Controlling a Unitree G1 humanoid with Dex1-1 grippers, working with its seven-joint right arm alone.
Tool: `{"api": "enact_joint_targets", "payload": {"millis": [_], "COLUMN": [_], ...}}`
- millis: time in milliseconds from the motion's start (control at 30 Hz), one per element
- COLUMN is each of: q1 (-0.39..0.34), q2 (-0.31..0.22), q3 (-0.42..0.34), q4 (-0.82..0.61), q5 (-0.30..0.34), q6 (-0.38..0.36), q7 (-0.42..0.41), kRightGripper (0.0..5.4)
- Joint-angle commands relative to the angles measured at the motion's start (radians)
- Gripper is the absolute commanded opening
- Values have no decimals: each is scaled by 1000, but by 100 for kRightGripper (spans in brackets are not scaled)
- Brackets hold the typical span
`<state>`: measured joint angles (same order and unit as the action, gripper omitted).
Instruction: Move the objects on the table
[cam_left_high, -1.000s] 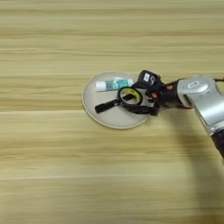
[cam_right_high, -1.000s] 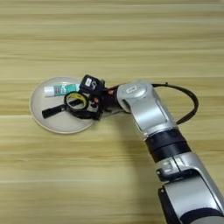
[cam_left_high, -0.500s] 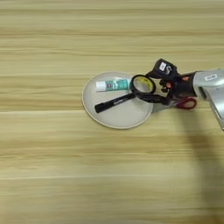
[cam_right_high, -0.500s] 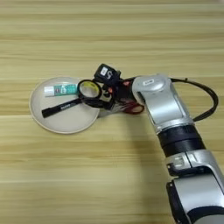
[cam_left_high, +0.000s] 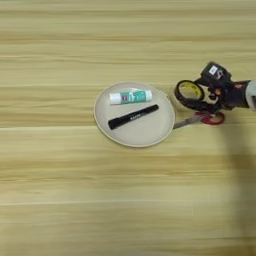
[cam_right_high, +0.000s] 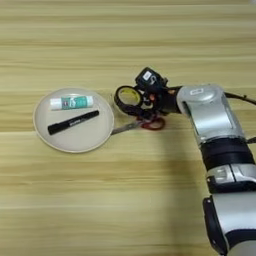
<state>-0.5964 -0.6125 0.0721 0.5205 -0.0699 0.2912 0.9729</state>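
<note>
My right gripper (cam_right_high: 139, 100) is shut on the black tape roll (cam_right_high: 127, 95) with the yellow core and holds it just right of the round beige plate (cam_right_high: 75, 141), off its rim. Under the roll, the red-handled scissors (cam_right_high: 150, 124) lie on the table (cam_right_high: 125, 200), and their blade tips reach the plate's right edge. On the plate lie the white glue stick (cam_left_high: 131, 96) with a green label and, in front of it, the black marker (cam_left_high: 132, 116), slanted. The silver forearm (cam_right_high: 210, 110) comes in from the lower right.
The arm's lower segments (cam_right_high: 227, 200) cover the table's right side in the right eye view. A black cable (cam_right_high: 240, 97) loops off the forearm to the right. Bare wood lies left of, behind and in front of the plate.
The gripper has carried the tape roll rightwards from over the plate to a spot beyond its right rim, above the scissors. Glue stick and marker have stayed on the plate.
</note>
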Motion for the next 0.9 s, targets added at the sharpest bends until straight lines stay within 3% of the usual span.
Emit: {"api": "enact_joint_targets", "payload": {"millis": [33,267,633,900], "q1": [-115,-141,-178,-213], "q2": [-60,-50,12,54], "q3": [-36,-22,15,52], "q4": [16,99,149,234], "q5": [-2,-20,-38,-84], "q6": [-56,-102,-134,-176], "q7": [-47,-77,-104,-135], "kRightGripper": [405,405,405,405]}}
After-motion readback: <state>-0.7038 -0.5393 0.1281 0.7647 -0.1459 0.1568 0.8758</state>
